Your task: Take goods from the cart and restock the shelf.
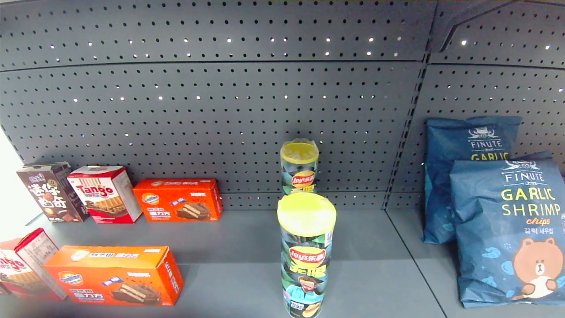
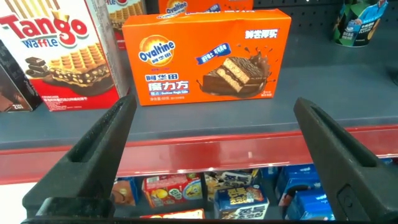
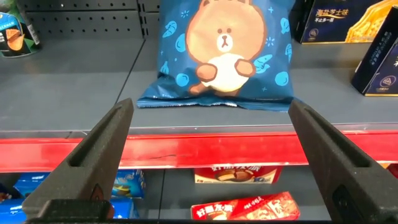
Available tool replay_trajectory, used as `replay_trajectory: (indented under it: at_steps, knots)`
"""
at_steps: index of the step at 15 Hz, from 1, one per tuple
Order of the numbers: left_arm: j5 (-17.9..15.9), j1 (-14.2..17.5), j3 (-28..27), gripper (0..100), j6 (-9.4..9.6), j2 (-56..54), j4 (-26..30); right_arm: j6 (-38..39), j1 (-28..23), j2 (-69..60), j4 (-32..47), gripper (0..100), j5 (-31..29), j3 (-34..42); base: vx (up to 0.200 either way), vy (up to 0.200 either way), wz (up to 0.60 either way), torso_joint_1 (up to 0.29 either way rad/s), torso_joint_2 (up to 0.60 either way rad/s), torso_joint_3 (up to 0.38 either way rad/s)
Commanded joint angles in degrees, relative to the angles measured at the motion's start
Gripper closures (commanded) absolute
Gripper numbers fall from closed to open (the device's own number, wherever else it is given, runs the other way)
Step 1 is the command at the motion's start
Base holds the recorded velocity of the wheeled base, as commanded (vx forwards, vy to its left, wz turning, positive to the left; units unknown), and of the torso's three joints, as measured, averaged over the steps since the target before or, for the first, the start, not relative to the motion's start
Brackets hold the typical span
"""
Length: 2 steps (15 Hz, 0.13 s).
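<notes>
The grey shelf [image 1: 229,238] carries the goods. A front can [image 1: 306,254] of chips with a yellow lid stands upright near the shelf's front edge. A rear can [image 1: 299,167] of the same kind stands upright at its 12 o'clock, seemingly close against the perforated back panel [image 1: 220,110].

At 9 o'clock from the front can lies a front orange box [image 1: 115,275]. A rear orange box [image 1: 178,199] stands at about 10 o'clock, by the back panel. Farther out toward 9 o'clock from the rear orange box stand a red and white wafer box [image 1: 104,193] and then a brown box [image 1: 52,191]. A second wafer box [image 1: 22,265] sits just beside the front orange box on its 9 o'clock side.

At 3 o'clock from the front can a front bag [image 1: 507,229], blue with a bear on it, stands upright. A rear bag [image 1: 463,168] of the same blue stands behind it at about 2 o'clock, partly covered by it.

The left gripper [image 2: 214,109] hangs in front of the shelf's red strip [image 2: 205,146]. Its fingers are spread wide with nothing between them, and it faces the front orange box. The right gripper [image 3: 210,109] is likewise spread wide and empty, before the shelf front, facing the front bag. Below the red strip, small packets [image 2: 186,193] fill a lower shelf.
</notes>
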Motion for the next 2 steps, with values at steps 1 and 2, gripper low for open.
replay_trajectory:
  at_steps: [1,2]
  knots:
    - [0.0,0.0,0.0,0,0.02,0.0,0.0,0.0,0.0,0.1,0.0,0,0.0,0.0,0.0,0.0,0.0,0.0,0.0,0.0]
    - [0.0,0.0,0.0,0,0.02,0.0,0.0,0.0,0.0,0.1,0.1,0,0.0,0.0,0.0,0.0,0.0,0.0,0.0,0.0]
